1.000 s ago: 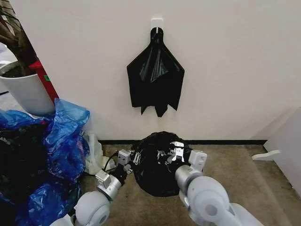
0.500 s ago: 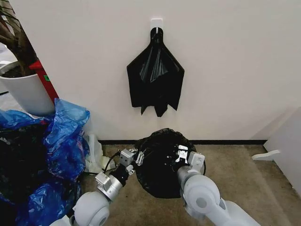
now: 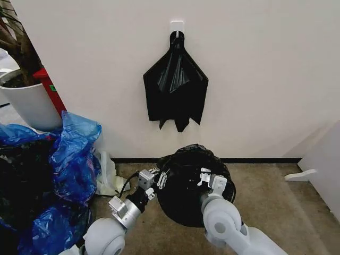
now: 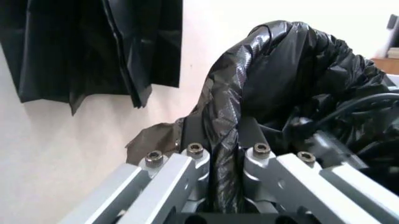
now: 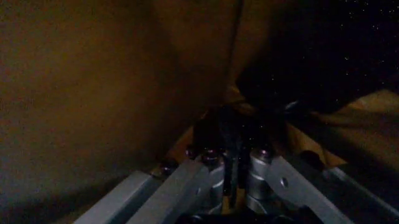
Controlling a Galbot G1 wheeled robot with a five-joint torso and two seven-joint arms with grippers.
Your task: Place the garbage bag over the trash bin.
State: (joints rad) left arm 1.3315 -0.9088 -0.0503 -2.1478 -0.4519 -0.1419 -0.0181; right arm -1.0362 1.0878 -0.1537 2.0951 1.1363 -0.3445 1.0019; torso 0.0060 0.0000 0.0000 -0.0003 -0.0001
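Carpet floor against the white wall: our left gripper (image 3: 158,178) pinches the garbage bag (image 3: 186,183), the right gripper reaching down inside it at the skirting.

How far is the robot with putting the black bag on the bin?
Done: the left gripper has pinched the garbage bag, and the right gripper is inside it. In hand: the bag is held by the left gripper, low by the wall. Left: the trash bin cannot be made out, so covering it is unconfirmed.

A plain white wall (image 3: 255,79) meets brown carpet floor (image 3: 276,207) along a dark baseboard (image 3: 255,160).
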